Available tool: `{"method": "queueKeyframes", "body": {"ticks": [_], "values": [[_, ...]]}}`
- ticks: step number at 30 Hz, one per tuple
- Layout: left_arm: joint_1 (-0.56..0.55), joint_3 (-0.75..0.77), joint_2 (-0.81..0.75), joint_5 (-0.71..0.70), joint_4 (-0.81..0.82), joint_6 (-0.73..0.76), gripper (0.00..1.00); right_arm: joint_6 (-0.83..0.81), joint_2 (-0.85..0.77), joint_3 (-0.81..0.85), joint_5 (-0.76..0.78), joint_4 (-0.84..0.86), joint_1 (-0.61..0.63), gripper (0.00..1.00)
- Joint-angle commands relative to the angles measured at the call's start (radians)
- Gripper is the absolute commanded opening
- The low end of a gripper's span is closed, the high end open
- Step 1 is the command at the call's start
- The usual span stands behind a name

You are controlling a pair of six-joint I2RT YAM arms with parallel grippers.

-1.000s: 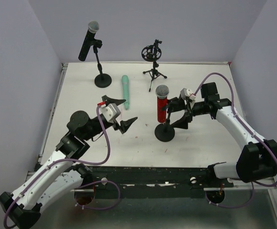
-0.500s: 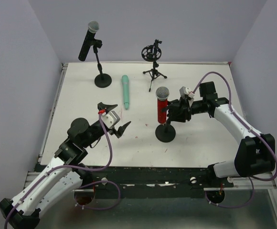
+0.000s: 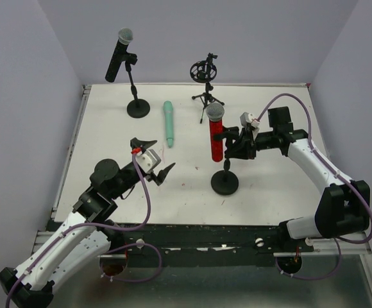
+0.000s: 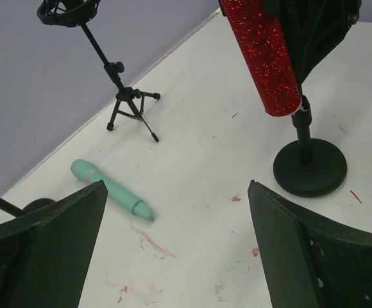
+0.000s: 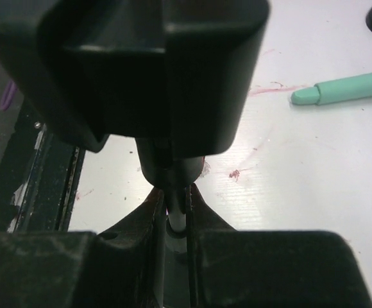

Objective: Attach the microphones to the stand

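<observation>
Right gripper (image 3: 231, 144) is clamping the black round-based stand (image 3: 225, 183) bearing the glittery red microphone (image 3: 216, 136).
Left gripper (image 3: 156, 158) is hovering wide open, empty.

Black fingers (image 5: 141, 221) fill most of the frame, pinched together on a thin pale rod (image 5: 176, 221) toward 6 o'clock. At 2 o'clock a green microphone (image 5: 346, 88) lies flat on the white tabletop (image 5: 314, 179), which carries faint reddish smears.

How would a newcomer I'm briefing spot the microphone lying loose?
On the white table, look between the black microphone on its stand and the small tripod. The teal-green microphone lies there, the only one lying flat and all one colour.
</observation>
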Motion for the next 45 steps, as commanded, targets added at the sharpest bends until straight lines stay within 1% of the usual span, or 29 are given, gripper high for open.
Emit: {"method": "queueKeyframes", "body": {"ticks": [1, 3, 4, 7, 10, 11, 16, 22, 27, 31, 35, 40, 41, 42, 45], "values": [[0.003, 0.008, -0.009, -0.036, -0.006, 0.014, 0.98, 0.182, -0.022, 0.053, 0.083, 0.172, -0.035, 0.09], [0.003, 0.006, -0.014, -0.044, -0.006, 0.016, 0.98, 0.285, -0.031, 0.050, 0.125, 0.309, -0.073, 0.08], [0.005, 0.005, -0.015, -0.045, -0.005, 0.018, 0.98, 0.317, -0.024, 0.066, 0.134, 0.344, -0.096, 0.08], [0.005, 0.003, -0.018, -0.053, -0.003, 0.016, 0.98, 0.358, 0.028, 0.131, 0.164, 0.394, -0.171, 0.08], [0.003, 0.002, -0.015, -0.057, -0.005, 0.016, 0.98, 0.427, 0.068, 0.146, 0.221, 0.525, -0.237, 0.08], [0.003, 0.002, -0.015, -0.059, -0.005, 0.016, 0.98, 0.453, 0.082, 0.148, 0.255, 0.597, -0.256, 0.08], [0.003, 0.000, -0.006, -0.064, -0.003, 0.018, 0.98, 0.602, 0.186, 0.162, 0.405, 0.918, -0.322, 0.08], [0.005, -0.003, 0.002, -0.082, -0.005, 0.027, 0.98, 0.667, 0.344, 0.257, 0.530, 1.115, -0.374, 0.08], [0.008, -0.004, 0.012, -0.090, -0.003, 0.031, 0.98, 0.669, 0.455, 0.333, 0.617, 1.175, -0.382, 0.08], [0.012, -0.006, 0.022, -0.090, -0.002, 0.033, 0.98, 0.644, 0.516, 0.361, 0.681, 1.202, -0.386, 0.08], [0.017, -0.003, 0.032, -0.090, -0.001, 0.030, 0.98, 0.639, 0.561, 0.372, 0.698, 1.210, -0.397, 0.10], [0.022, -0.003, 0.037, -0.084, -0.002, 0.028, 0.98, 0.659, 0.573, 0.346, 0.669, 1.228, -0.415, 0.14], [0.022, -0.003, 0.037, -0.083, -0.003, 0.028, 0.98, 0.664, 0.573, 0.337, 0.654, 1.228, -0.418, 0.15], [0.022, -0.001, 0.035, -0.082, -0.003, 0.028, 0.98, 0.667, 0.574, 0.332, 0.648, 1.230, -0.423, 0.19], [0.023, -0.001, 0.031, -0.079, -0.005, 0.027, 0.98, 0.676, 0.567, 0.315, 0.633, 1.231, -0.424, 0.34]]}}
